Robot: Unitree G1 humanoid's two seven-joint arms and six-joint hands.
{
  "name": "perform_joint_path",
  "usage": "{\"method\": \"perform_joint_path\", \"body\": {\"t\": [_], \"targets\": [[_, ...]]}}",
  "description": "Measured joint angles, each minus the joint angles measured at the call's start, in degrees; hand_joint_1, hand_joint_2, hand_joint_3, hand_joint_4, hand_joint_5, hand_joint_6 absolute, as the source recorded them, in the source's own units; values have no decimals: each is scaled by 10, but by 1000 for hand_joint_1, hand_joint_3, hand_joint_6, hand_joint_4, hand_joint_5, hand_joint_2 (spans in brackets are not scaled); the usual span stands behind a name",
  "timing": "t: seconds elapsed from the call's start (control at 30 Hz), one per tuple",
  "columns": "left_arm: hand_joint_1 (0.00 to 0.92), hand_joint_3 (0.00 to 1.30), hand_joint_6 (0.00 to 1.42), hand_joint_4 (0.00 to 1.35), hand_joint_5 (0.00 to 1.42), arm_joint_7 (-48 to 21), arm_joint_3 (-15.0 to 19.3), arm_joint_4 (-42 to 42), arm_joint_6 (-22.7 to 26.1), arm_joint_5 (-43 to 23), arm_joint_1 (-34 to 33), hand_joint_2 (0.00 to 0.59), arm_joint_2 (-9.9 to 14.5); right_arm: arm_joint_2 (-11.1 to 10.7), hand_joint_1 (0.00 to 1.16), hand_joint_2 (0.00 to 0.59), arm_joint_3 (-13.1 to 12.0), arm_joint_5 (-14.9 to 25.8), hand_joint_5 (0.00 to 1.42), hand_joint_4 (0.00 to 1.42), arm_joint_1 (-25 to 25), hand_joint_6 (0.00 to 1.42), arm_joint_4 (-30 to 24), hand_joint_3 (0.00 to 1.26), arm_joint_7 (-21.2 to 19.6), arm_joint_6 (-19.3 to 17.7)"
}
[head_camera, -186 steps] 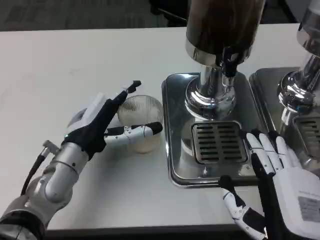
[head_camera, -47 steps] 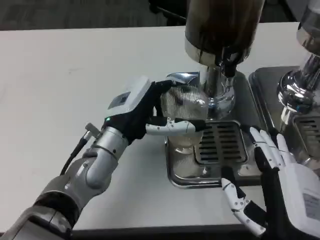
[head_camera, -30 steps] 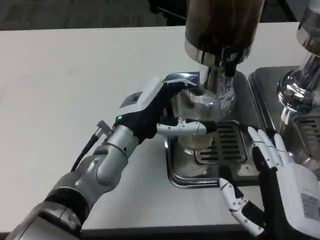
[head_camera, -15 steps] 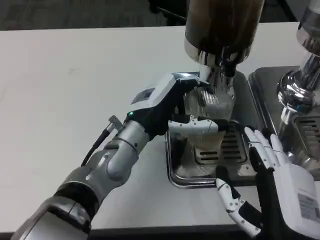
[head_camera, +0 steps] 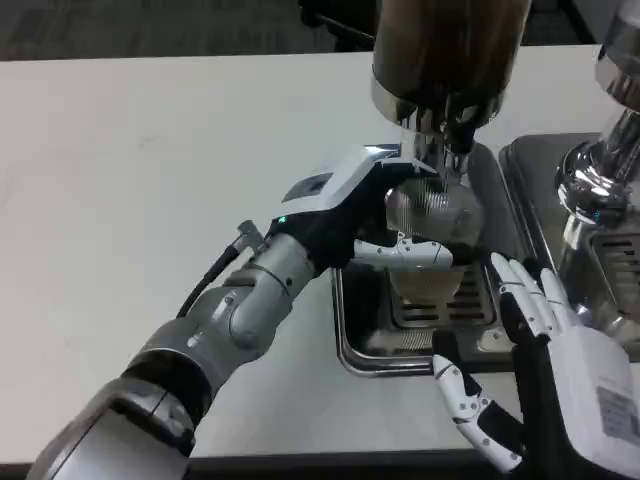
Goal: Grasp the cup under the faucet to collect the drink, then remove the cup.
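The cup [head_camera: 432, 225], clear and ribbed, is sitting in the grasp of the left hand [head_camera: 350, 215], directly below the faucet [head_camera: 455, 135] of the dark drink dispenser [head_camera: 448, 50] and over the slotted drip grate [head_camera: 440, 300]. Whether its base is touching the grate cannot be told. The left hand is wrapping the cup from the left side, with one white finger [head_camera: 405, 252] lying across the cup's front and the hand's white back facing up. The grate is lying in a shiny steel tray [head_camera: 365, 345] that is resting on the white worktop [head_camera: 150, 150].

The right hand [head_camera: 550, 370] is hovering at the tray's near right corner, palm down, fingers spread apart and grasping nothing. To the right, a second chrome dispenser [head_camera: 600, 170] is standing on its own tray, just beside the first.
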Motion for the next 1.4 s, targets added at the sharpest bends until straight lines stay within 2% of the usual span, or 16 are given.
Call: {"method": "perform_joint_path", "body": {"t": [0.2, 0.33, 0.47, 0.6, 0.87, 1.07, 1.3, 1.4], "targets": [[286, 255, 688, 261, 529, -21, -4, 0, 0, 1, -2, 43, -4, 5, 408, 454, 0, 1, 48, 109, 2, 140, -1, 137, 0, 0], [233, 163, 489, 128, 389, -33, -5, 0, 0, 1, -3, 21, -5, 8, 413, 460, 0, 1, 50, 109, 8, 154, -3, 145, 0, 0], [172, 118, 357, 22, 260, -33, -9, 0, 1, 2, -3, 10, -3, 10, 414, 461, 0, 1, 50, 109, 11, 158, -3, 146, 0, 0], [144, 87, 275, 0, 213, -24, -15, 0, 1, 8, -3, 4, 1, 10, 421, 457, 1, 1, 50, 109, 10, 172, -3, 146, 0, 0], [132, 77, 264, 0, 201, -14, -18, -5, -4, 12, -3, 4, 16, 8, 430, 453, 0, 6, 50, 109, -1, 175, -1, 147, 0, 0], [132, 75, 264, 0, 200, -9, -13, -25, -27, 9, 3, 10, 31, 5, 434, 452, 0, 9, 50, 109, -4, 177, 1, 147, 0, 0], [135, 102, 305, 18, 226, -15, 12, -66, -72, -15, 36, 17, 66, -2, 438, 452, -5, 22, 50, 109, -11, 179, 11, 147, 0, -2], [137, 109, 312, 37, 227, -39, 30, -108, -105, -39, 72, 21, 96, -7, 438, 453, -10, 29, 50, 109, -20, 180, 19, 147, 0, -3]]}}
